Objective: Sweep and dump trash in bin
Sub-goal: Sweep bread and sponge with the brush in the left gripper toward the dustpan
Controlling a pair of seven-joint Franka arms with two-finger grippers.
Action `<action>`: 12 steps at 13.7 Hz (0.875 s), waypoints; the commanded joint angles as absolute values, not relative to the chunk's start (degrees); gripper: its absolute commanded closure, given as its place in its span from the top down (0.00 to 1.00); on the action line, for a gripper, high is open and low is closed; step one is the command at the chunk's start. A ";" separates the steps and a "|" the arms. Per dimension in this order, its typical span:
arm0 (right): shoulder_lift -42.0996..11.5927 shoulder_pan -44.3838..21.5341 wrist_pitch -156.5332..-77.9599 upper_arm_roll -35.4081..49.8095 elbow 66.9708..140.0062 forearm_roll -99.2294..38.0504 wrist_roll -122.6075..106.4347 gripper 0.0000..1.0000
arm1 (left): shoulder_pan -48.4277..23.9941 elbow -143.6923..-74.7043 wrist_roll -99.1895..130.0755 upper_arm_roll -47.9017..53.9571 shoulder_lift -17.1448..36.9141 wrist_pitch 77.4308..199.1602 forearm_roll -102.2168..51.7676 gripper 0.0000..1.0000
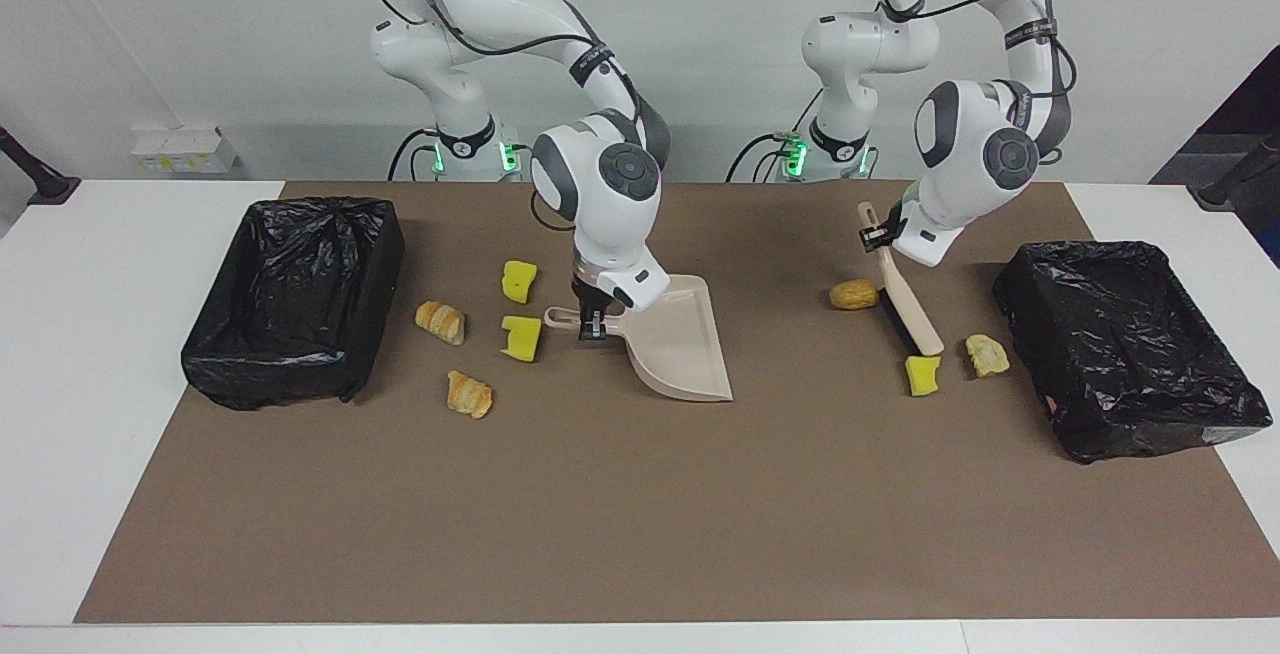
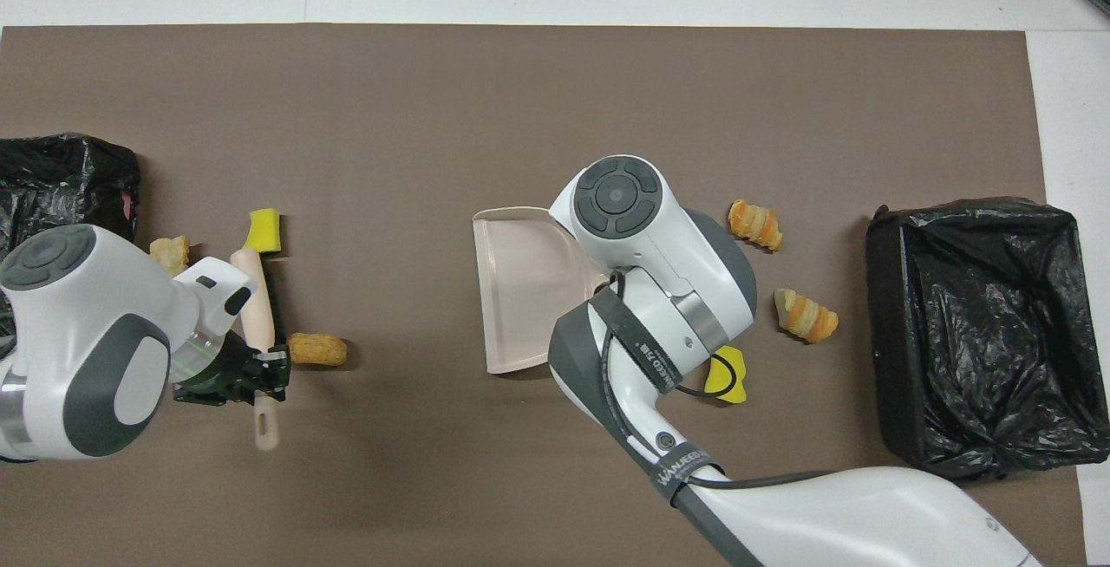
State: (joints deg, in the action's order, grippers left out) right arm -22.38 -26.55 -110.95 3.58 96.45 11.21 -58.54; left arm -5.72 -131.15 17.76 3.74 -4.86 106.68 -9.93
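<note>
The left gripper (image 1: 876, 231) is clamped tight on the handle of a beige plastic hand brush with black bristles (image 1: 905, 306), toward the left arm's end of the brown mat (image 1: 620, 504). The brush slants down with its bristles on the mat. Its tip touches a bright yellow sponge chunk (image 1: 923, 374), and a tan oval bread lump (image 1: 853, 294) sits just beside the bristles, on the side toward the middle of the mat. A pale bread piece (image 1: 987, 354) lies between the brush tip and the black bag-lined bin at the left arm's end (image 1: 1130, 354), close to the bin's wall.

The right gripper (image 1: 592, 318) is pinched shut on the handle of a pale pink plastic dustpan (image 1: 678, 344), about mid-mat. The pan rests on the mat with its wide mouth pointing toward the left arm's side.

More trash sits on the right arm's side of the pan: two yellow sponge pieces, one nearer the robots (image 1: 518, 280) and one just beside the pan's handle (image 1: 521, 338), plus two striped croissant-like lumps (image 1: 441, 321) (image 1: 469, 394). All four lie between the dustpan and the second black bag-lined bin (image 1: 295, 299), which sits at the right arm's edge of the mat.
</note>
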 commanded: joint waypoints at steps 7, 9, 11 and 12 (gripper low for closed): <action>-21.45 -25.93 -113.12 4.13 98.26 10.46 -53.53 0.00 | -3.96 -115.69 23.03 2.90 -2.21 93.28 -4.44 0.00; -21.62 -25.93 -113.12 4.13 98.09 10.46 -53.61 0.00 | -1.51 -114.44 20.06 2.90 0.25 91.58 2.86 0.00; -21.62 -25.84 -113.20 4.13 98.09 10.37 -53.61 0.00 | 0.16 -114.79 16.45 2.90 3.06 91.76 7.80 0.00; -21.71 -25.67 -113.29 4.13 98.00 10.37 -53.61 0.00 | 0.78 -114.70 15.74 2.90 3.77 91.76 10.43 0.00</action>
